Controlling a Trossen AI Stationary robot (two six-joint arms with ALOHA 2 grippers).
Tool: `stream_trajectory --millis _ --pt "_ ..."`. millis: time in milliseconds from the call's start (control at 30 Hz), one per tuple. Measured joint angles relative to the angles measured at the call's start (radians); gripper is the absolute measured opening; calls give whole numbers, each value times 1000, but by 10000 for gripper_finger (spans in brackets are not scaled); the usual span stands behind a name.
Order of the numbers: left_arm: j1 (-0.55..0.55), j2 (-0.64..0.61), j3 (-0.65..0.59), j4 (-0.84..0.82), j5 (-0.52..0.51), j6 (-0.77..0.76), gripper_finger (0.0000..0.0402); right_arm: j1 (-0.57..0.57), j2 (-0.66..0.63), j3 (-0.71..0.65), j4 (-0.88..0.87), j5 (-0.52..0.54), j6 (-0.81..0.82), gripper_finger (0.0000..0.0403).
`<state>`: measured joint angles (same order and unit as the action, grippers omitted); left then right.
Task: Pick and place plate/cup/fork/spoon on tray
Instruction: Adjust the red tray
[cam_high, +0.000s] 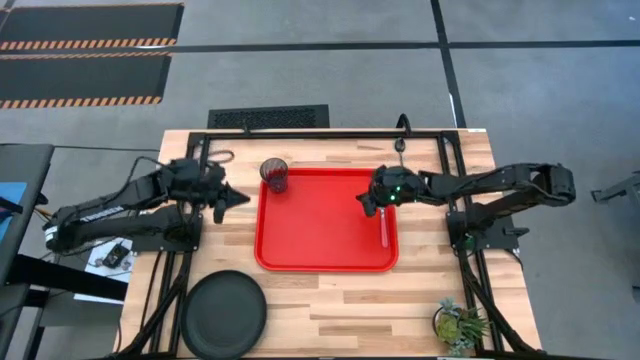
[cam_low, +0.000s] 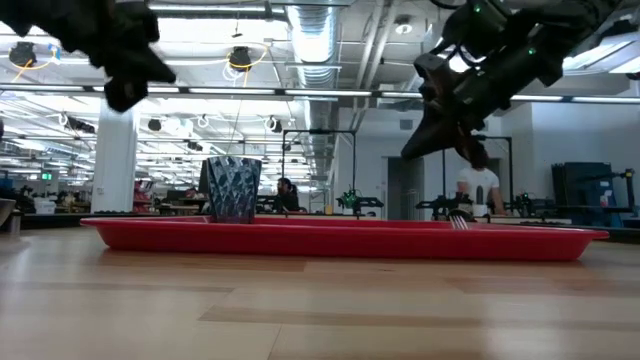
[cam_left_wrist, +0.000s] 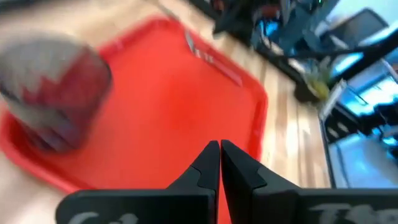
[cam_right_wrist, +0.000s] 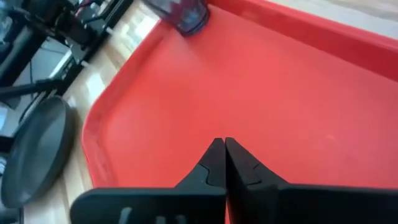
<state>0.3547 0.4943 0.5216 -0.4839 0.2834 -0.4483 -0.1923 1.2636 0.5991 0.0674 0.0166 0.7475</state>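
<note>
The red tray (cam_high: 325, 222) lies mid-table. The smoky cup (cam_high: 274, 174) stands upright in its far left corner, also in the low view (cam_low: 233, 188). The red-handled fork (cam_high: 385, 226) lies flat along the tray's right side. The black plate (cam_high: 223, 312) rests on the table near the front left. A slim dark thing (cam_high: 400, 140), perhaps the spoon, lies beyond the tray's far right corner. My left gripper (cam_high: 240, 197) is shut and empty, hovering just left of the tray. My right gripper (cam_high: 366, 203) is shut and empty, above the tray's right part, left of the fork.
A small potted plant (cam_high: 460, 325) stands at the table's front right corner. Dark frame bars (cam_high: 320, 135) run along the far edge and down both sides. Bare wood (cam_high: 340, 310) lies between the tray and the front edge.
</note>
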Motion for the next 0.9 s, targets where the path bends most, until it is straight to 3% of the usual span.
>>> stream_trajectory --millis 100,300,567,700,900 --pt "-94 2 -41 -1 -54 -40 0 26 -11 0 -7 10 -1 6" --pt "-334 59 -46 52 -258 -162 0 33 -74 0 -7 -16 -52 6" --pt "-648 258 -41 96 -467 -385 0 36 -157 0 -16 -17 -137 6" --pt "-731 375 14 91 -508 -400 0 54 -172 0 -43 -2 -144 5" --pt "-747 518 119 71 -516 -384 0 102 -172 0 -82 85 -111 5"
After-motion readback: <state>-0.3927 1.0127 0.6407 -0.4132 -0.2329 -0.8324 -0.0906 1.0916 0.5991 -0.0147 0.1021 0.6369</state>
